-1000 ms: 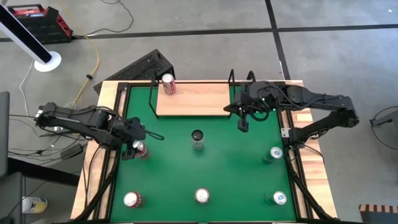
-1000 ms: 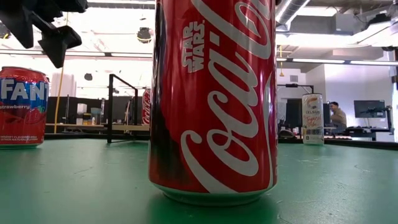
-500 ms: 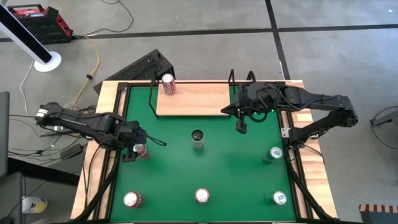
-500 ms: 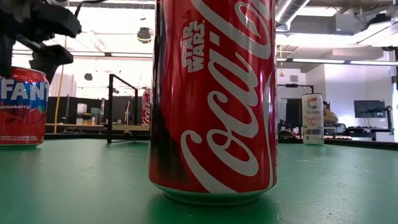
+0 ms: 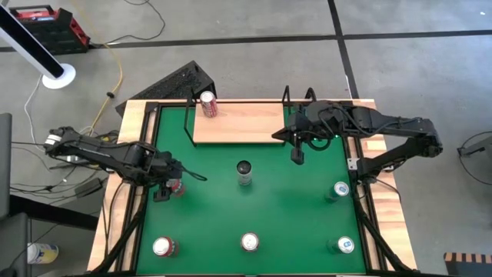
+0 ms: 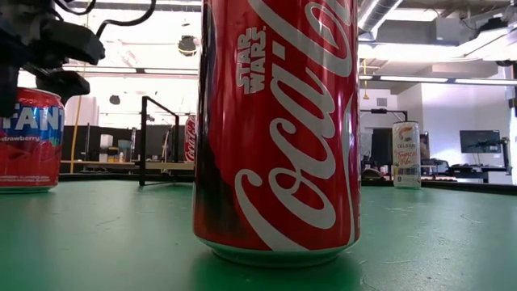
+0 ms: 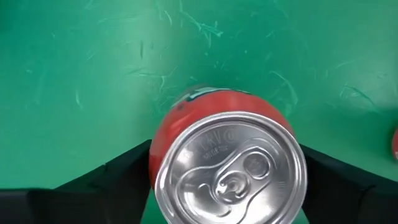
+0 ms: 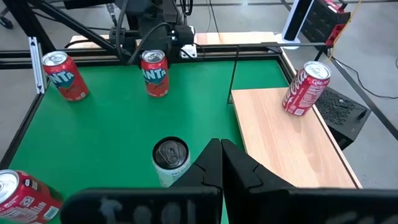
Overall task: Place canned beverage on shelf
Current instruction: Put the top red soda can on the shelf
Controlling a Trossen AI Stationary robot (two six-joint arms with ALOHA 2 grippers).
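A red Fanta can (image 7: 227,168) stands upright on the green tabletop at the left (image 5: 176,185). My left gripper (image 7: 227,186) is open and comes down over it, with one finger (image 7: 118,180) on each side of the can's upper wall. In the low view a dark finger (image 6: 12,81) stands in front of the can (image 6: 36,137). The light-wood shelf (image 5: 238,125) lies at the far middle, and a Coca-Cola can (image 5: 207,104) stands on its left end. My right gripper (image 8: 221,158) is shut and empty, hovering off the shelf's near right corner (image 5: 297,152). My left gripper points down over the Fanta can, its fingers close beside the can's upper wall (image 7: 158,143) on two opposite sides. I cannot tell whether they touch it. The can stands upright on the table.
A dark-topped can (image 5: 244,171) stands mid-table. Three cans stand along the near edge (image 5: 162,247), (image 5: 250,241), (image 5: 345,245), and another at the right (image 5: 340,190). A Coca-Cola can (image 6: 279,129) fills the low view. Black frame rails (image 5: 189,115) rise at the shelf's ends.
My left gripper has come down from above the Fanta can to the height of its top, and its fingers now stand on either side of it. The can has stayed upright in place.
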